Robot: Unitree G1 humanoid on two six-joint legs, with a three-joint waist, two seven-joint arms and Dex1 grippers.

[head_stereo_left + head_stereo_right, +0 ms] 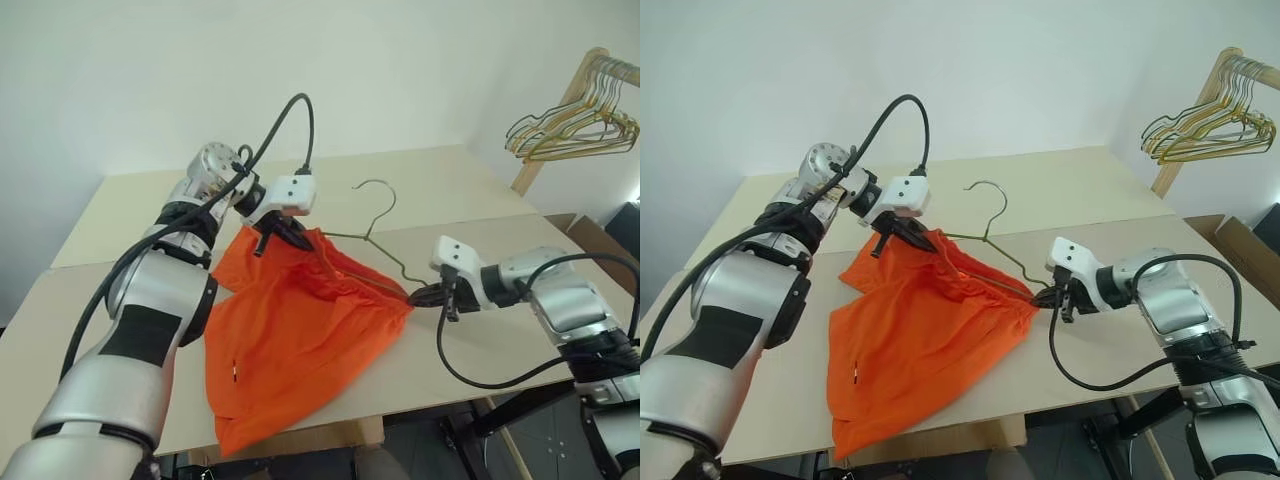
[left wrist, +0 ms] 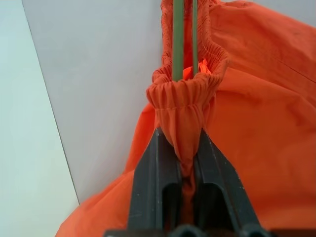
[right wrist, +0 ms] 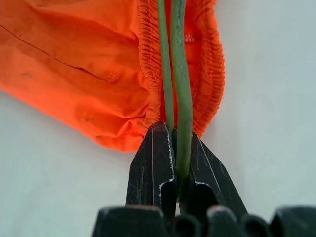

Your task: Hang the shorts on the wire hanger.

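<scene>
with the left gripper [image 2: 180,163] pinched on the shorts [image 1: 300,330] waistband and the right gripper [image 3: 177,170] clamped on the wire hanger [image 1: 375,235], a tug could slip the waistband off.

- The left arm is reaching forward across the scene, its wrist turning the left gripper [image 1: 283,236] downward and toward the right side.
- Its two black fingers [image 2: 157,187] are pinching tight on orange fabric.
- The right arm is stretching in from the right, bending inward.
- The right gripper [image 1: 420,296] is clamping its fingers [image 3: 154,168] on thin wire.
</scene>
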